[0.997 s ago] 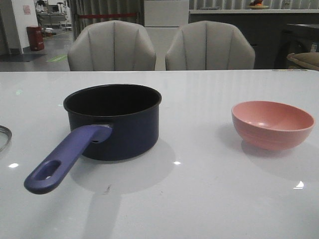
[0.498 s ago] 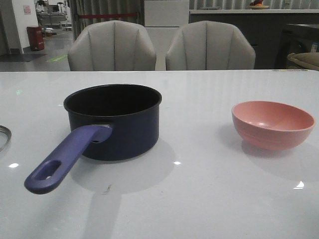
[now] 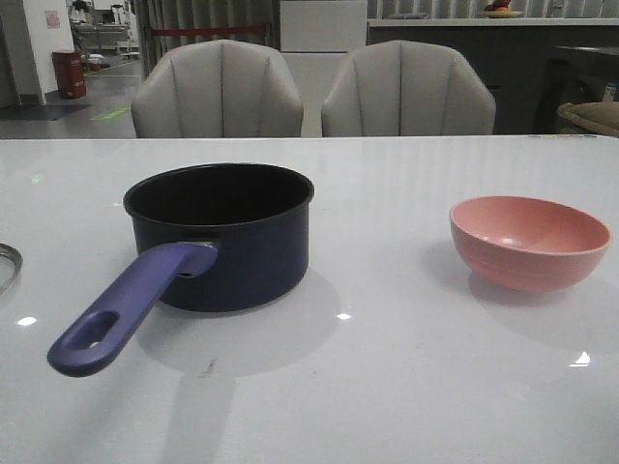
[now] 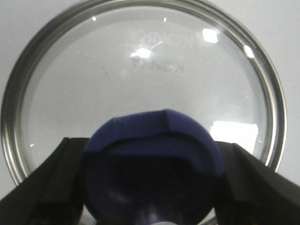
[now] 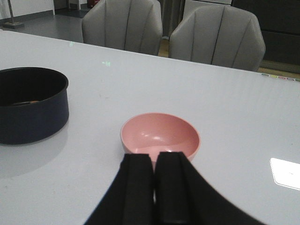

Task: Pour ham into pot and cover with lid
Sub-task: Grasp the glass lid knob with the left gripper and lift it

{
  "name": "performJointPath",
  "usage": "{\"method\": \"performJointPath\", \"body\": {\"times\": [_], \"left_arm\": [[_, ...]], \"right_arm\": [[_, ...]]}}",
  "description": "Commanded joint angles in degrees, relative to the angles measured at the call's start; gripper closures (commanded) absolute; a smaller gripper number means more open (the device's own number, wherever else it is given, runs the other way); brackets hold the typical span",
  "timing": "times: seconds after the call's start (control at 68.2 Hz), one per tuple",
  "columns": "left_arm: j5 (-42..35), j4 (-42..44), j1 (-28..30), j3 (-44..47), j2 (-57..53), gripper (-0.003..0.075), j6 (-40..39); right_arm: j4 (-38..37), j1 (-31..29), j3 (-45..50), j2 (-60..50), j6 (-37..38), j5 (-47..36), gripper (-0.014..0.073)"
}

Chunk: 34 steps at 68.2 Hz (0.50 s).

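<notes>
The pot [image 3: 221, 237] stands left of centre on the white table, its purple-blue handle [image 3: 126, 309] pointing toward me. In the right wrist view the pot [image 5: 30, 105] shows a small orange bit of ham [image 5: 31, 101] on its black bottom. The lid [image 4: 140, 79] lies flat on the table; only a bit of its rim [image 3: 7, 263] shows at the left edge of the front view. My left gripper [image 4: 152, 145] has one finger against each side of the lid's knob [image 4: 150, 154]. My right gripper [image 5: 154, 157] is shut and empty, well back from the pink bowl [image 5: 160, 137].
The pink bowl [image 3: 529, 242] stands empty at the right of the table [image 3: 387, 387]. Two grey chairs [image 3: 218, 89] stand behind the far edge. Neither arm shows in the front view.
</notes>
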Motion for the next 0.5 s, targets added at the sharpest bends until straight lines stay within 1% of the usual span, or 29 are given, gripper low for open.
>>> {"method": "performJointPath", "body": {"times": [0.0, 0.381, 0.484], "left_arm": [[-1.18, -0.42, -0.13, -1.63, -3.71, 0.0426, -0.26], [-1.93, -0.66, -0.13, -1.63, -9.86, 0.0426, -0.26], [-2.03, -0.66, -1.14, -2.47, -12.15, 0.0426, -0.26]], "right_arm": [[0.15, 0.08, -1.58, 0.47, -0.61, -4.95, 0.0432], [0.15, 0.08, -1.58, 0.47, -0.61, -4.95, 0.0432], [0.15, 0.08, -1.58, 0.47, -0.61, -4.95, 0.0432]]}}
